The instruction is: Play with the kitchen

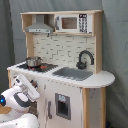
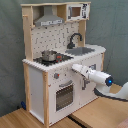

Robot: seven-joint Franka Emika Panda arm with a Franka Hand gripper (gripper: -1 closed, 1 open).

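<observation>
The kitchen [image 1: 98, 80] is a large white toy unit with light wood trim, seen in both exterior views. It has a black faucet [image 1: 85, 57], a grey sink [image 1: 72, 73], a small metal pot [image 1: 33, 61] on the hob, a hood [image 1: 40, 27] and a microwave [image 1: 75, 22]. The oven door [image 2: 64, 95] sits below a knob [image 2: 56, 76]. My gripper [image 2: 75, 67] points at the kitchen's front panel just under the counter edge, close to the knob. In the first exterior view the gripper [image 1: 34, 93] is low at the left, by the front.
A grey curtain [image 1: 116, 50] hangs behind the kitchen. The unit stands on a light wooden surface [image 2: 100, 112]. My white arm [image 2: 107, 80] reaches in from the second exterior view's right, level with the cabinet front.
</observation>
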